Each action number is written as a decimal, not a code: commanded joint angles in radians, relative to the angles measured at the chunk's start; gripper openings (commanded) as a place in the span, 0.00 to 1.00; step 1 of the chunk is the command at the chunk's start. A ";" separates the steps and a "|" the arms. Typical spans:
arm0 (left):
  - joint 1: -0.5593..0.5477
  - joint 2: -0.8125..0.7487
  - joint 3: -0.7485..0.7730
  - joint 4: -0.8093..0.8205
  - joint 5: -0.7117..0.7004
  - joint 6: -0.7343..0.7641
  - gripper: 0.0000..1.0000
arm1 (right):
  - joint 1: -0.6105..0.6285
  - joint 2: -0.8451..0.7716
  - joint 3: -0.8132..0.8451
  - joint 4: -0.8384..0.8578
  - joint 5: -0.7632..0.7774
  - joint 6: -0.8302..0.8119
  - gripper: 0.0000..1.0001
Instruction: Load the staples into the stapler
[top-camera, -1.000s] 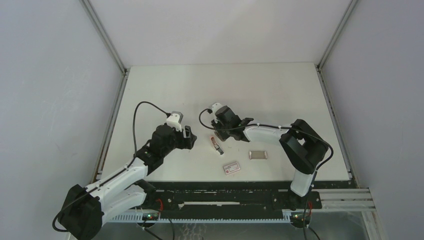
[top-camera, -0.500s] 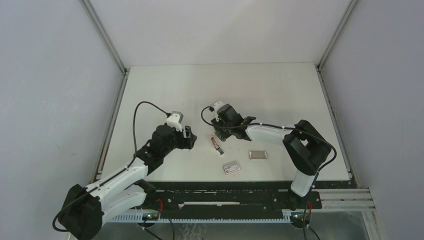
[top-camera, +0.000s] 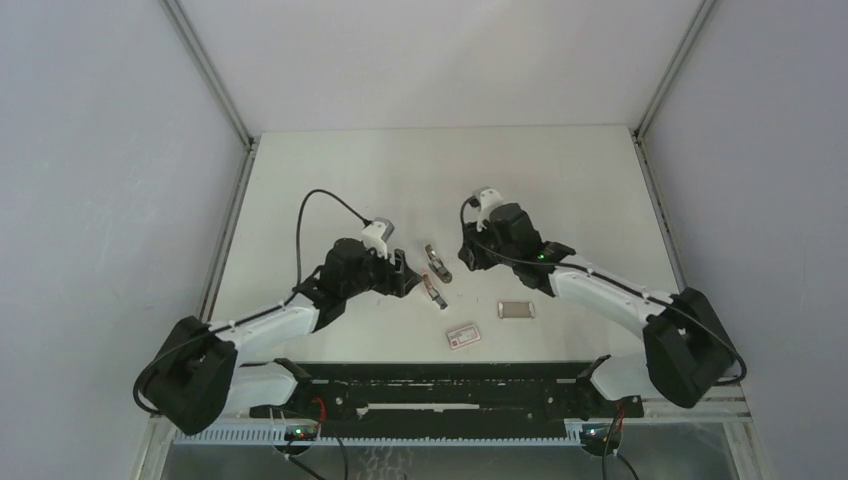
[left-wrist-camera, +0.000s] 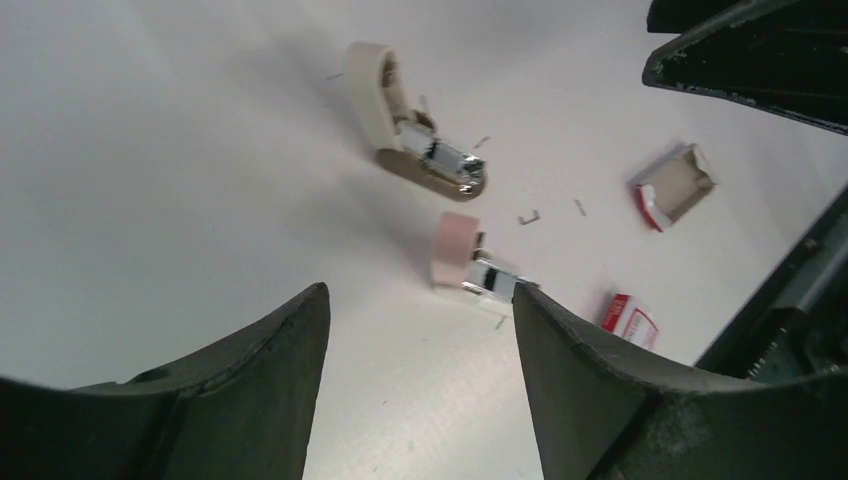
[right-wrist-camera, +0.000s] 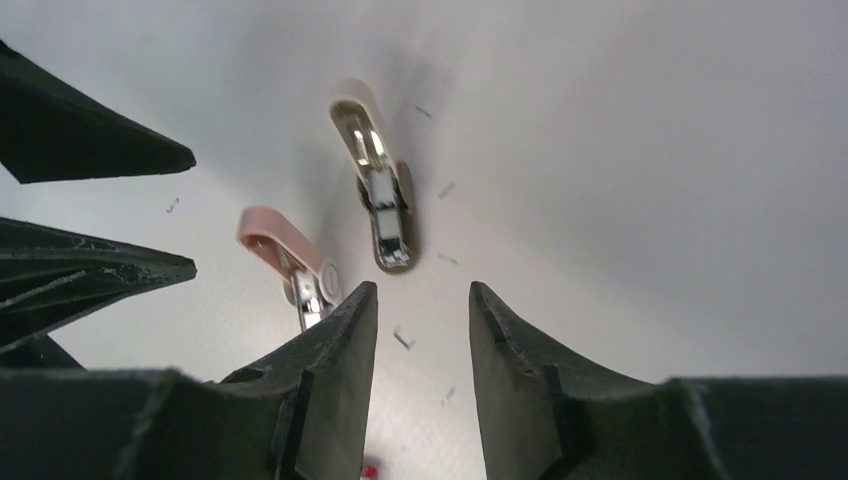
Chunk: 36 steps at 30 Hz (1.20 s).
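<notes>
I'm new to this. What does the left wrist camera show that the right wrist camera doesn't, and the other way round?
Only the left wrist view: the staples, the red-and-white box and the right gripper at its top right corner. Only the right wrist view: the left gripper, open, at its left edge; of the box at most a red sliver at the bottom edge. Both: the pink stapler, a cream stapler near it, loose single staples and the white table.
</notes>
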 joint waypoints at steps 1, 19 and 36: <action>-0.028 0.115 0.104 0.123 0.161 0.006 0.71 | -0.027 -0.133 -0.116 0.062 -0.048 0.065 0.39; -0.043 0.328 0.194 0.129 0.237 0.080 0.42 | 0.185 -0.064 -0.272 0.284 -0.051 0.296 0.34; -0.150 0.254 0.192 -0.005 -0.065 0.198 0.19 | 0.256 0.073 -0.284 0.321 0.076 0.406 0.25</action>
